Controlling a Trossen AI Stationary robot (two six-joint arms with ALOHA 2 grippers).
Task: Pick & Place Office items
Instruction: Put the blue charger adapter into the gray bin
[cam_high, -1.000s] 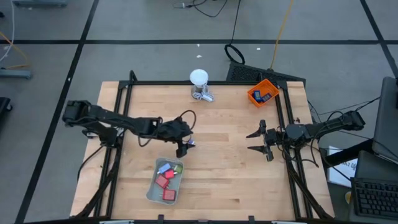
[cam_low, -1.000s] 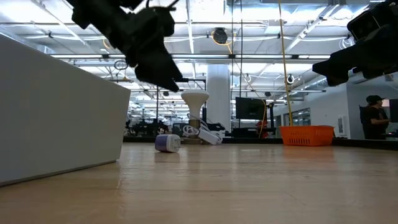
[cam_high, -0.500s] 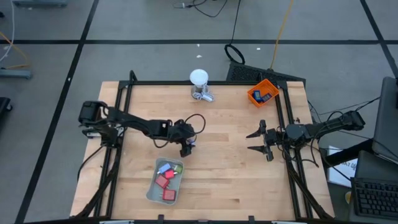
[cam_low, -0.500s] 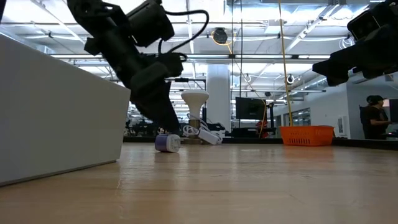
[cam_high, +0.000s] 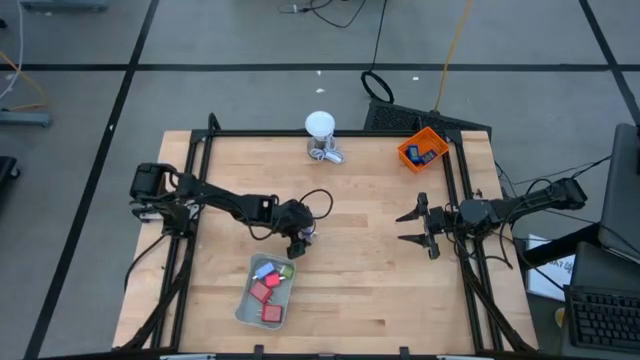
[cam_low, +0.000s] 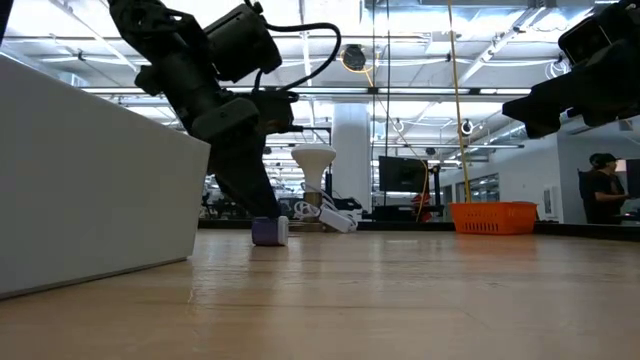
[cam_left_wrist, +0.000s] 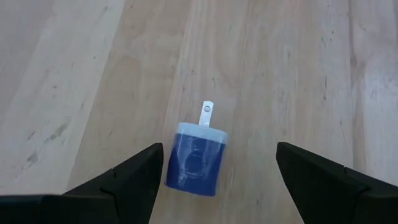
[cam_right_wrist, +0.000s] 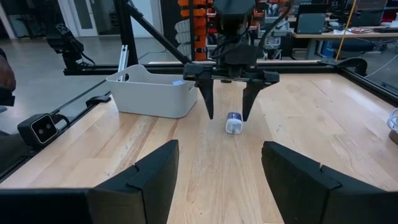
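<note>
The orange bin's (cam_high: 421, 150) contents (dark, bluish) are too small to identify.

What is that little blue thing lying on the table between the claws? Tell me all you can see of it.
The blue piece is a small rounded block with a pale rim and one metal prong, like a plug adapter. It lies flat on the wooden table, between the left gripper's open fingers, nearer one but seemingly untouched, near the grey tray.

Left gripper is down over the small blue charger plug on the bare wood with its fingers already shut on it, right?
Not quite. The left gripper is down over the blue charger plug on the table, but its fingers are open, one to each side of the plug and clear of it. The left wrist view shows this; the right wrist view agrees.
</note>
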